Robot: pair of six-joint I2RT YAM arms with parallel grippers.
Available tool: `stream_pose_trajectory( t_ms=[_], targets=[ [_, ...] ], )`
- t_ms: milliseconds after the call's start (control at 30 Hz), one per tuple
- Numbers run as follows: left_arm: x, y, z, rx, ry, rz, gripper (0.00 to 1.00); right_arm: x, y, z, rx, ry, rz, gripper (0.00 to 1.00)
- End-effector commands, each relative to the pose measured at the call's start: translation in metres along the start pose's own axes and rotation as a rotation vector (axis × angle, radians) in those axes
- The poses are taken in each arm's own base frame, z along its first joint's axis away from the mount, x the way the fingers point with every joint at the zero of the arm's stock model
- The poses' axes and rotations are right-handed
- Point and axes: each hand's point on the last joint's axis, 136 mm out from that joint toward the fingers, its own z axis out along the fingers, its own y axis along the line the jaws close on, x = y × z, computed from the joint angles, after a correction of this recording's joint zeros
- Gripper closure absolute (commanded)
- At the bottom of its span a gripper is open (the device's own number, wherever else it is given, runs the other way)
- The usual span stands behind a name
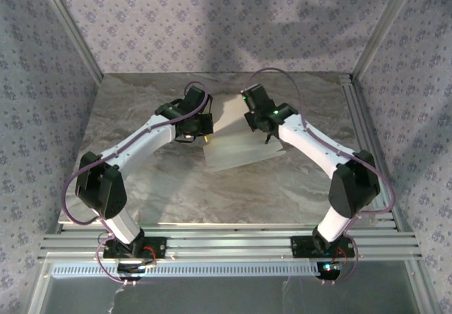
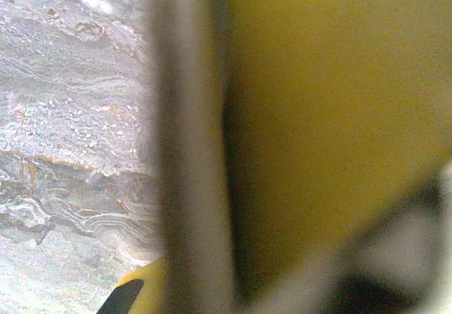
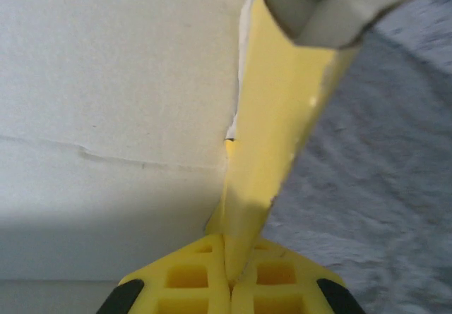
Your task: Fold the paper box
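Yellow-fingered right gripper [image 3: 228, 275] is clamped on a narrow flap [image 3: 272, 116] of the paper box [image 1: 240, 152]. It pinches low, w/ the flap standing up yellow-side-out beside the white panel [image 3: 106, 81]. A small notch shows where flap meets panel.

Over on the left, the left gripper [image 1: 203, 132] is closed too. From its wrist cam, yellow card sits right against the lens, too blurred to say if it's actually between the fingers.

Outward: the sheet lies mostly white face up, mid-table [image 1: 155, 187], between the two arms. The left gripper is at its left edge, the right gripper at its far right corner.

Handling, my read:
- V. light, thin card; stiff only near the scored creases, floppy across panels.
- Smooth, so prob. slides on the marble if pushed w/o a hold-down.
- Creases easily in the wrong spot & could tear at die-cut notches, so no hard yanks.
- Best grab pts: flap edges close to the fold line, not panel middles.
- One side pins, the other bends along the score.
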Motion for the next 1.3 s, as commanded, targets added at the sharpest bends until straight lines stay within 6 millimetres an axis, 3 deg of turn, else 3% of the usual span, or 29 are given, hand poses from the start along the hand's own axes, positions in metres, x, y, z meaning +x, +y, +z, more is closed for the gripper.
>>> stream_pose_trajectory(
  t_ms=[0, 67, 333, 500, 700, 833, 1033, 1267],
  targets=[
    [-0.017, -0.017, -0.027, 0.077, -0.052, 0.009, 1.0, 0.001, 0.013, -0.014, -0.254, -0.012, 0.068, 0.85],
    [-0.017, -0.018, -0.028, 0.084, -0.048, 0.009, 1.0, -0.002, 0.019, -0.019, -0.318, -0.02, 0.081, 0.79],
    [-0.019, -0.021, -0.03, 0.093, -0.053, 0.012, 1.0, -0.004, 0.01, -0.012, -0.317, 0.0, 0.111, 0.77],
    [-0.021, -0.021, -0.031, 0.094, -0.06, 0.016, 1.0, -0.002, 0.004, -0.005, -0.266, 0.009, 0.106, 0.86],
    [-0.021, -0.021, -0.033, 0.094, -0.064, 0.015, 1.0, 0.002, -0.004, 0.004, -0.135, 0.031, 0.066, 0.9],
    [-0.021, -0.02, -0.033, 0.089, -0.061, 0.017, 1.0, 0.01, -0.011, 0.007, -0.04, 0.061, 0.031, 1.0],
    [-0.022, -0.017, -0.035, 0.067, -0.061, 0.022, 1.0, 0.01, -0.024, 0.003, 0.139, 0.068, -0.055, 1.0],
    [-0.024, -0.011, -0.033, -0.024, -0.072, 0.057, 1.0, 0.004, -0.02, -0.003, 0.242, 0.081, -0.186, 1.0]
  ],
)
